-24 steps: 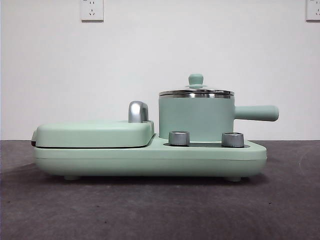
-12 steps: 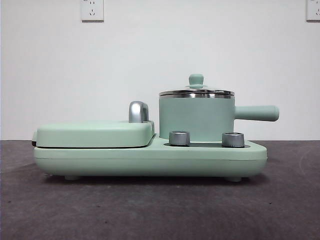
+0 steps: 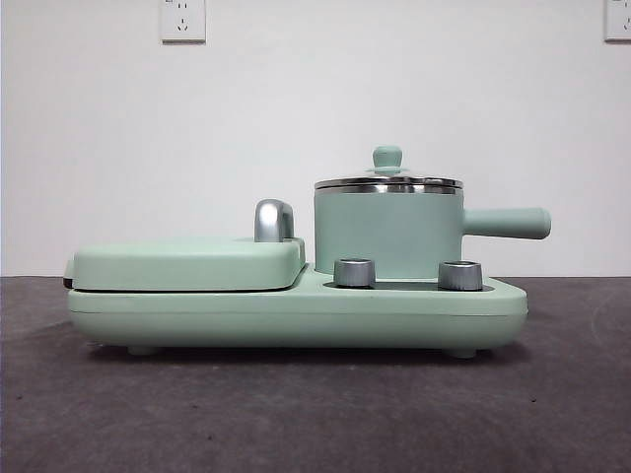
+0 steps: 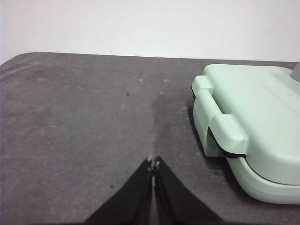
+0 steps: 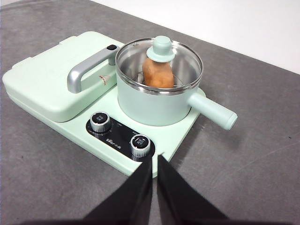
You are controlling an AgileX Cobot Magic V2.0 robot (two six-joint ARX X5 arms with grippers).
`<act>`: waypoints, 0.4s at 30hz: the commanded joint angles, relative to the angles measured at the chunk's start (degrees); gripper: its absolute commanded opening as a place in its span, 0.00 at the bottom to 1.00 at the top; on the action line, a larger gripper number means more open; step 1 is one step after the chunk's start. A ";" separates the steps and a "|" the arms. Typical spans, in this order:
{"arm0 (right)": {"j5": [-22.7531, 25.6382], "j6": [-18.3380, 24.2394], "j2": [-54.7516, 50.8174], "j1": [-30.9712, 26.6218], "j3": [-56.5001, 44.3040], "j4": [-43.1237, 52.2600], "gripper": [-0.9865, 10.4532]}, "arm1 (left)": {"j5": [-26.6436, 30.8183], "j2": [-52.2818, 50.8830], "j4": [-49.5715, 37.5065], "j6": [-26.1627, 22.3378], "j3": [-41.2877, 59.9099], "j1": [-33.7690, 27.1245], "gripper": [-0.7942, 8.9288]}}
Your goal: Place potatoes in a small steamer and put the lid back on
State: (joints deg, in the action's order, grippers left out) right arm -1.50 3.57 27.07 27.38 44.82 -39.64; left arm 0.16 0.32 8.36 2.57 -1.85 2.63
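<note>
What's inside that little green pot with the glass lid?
Through the lid of the pot, an orange-brown potato shows on a wire rack. Whatever lies below it is hidden by the potato and the pot's wall.

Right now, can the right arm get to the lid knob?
Probably yes. The knob on the lid stands exposed, and nothing lies between it and the right gripper, its fingers shut.

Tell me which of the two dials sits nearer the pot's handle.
The dial nearest the right end effector; the other dial lies toward the griddle's steel handle.
</note>
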 commanded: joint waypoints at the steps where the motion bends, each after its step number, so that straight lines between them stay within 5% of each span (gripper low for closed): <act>1: 0.04 -0.55 0.11 0.35 0.26 0.61 0.10 | 0.07 -0.07 -0.63 0.26 1.07 0.00 0.09; 4: 0.15 -0.17 0.11 0.35 0.26 0.57 0.10 | 0.07 -0.07 -0.63 0.26 1.07 0.00 0.09; 7: 2.56 4.63 -1.44 -0.79 -1.29 0.17 0.10 | 0.07 -0.07 -0.63 0.26 1.07 0.00 0.09; 12: 3.10 -0.09 -14.01 -9.68 -21.94 11.06 0.10 | 0.07 -0.07 -0.63 0.26 1.07 0.00 0.09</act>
State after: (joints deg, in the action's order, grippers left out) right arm 1.69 5.72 14.48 18.48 27.73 -30.55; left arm 0.14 0.32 8.34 2.57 -1.85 2.63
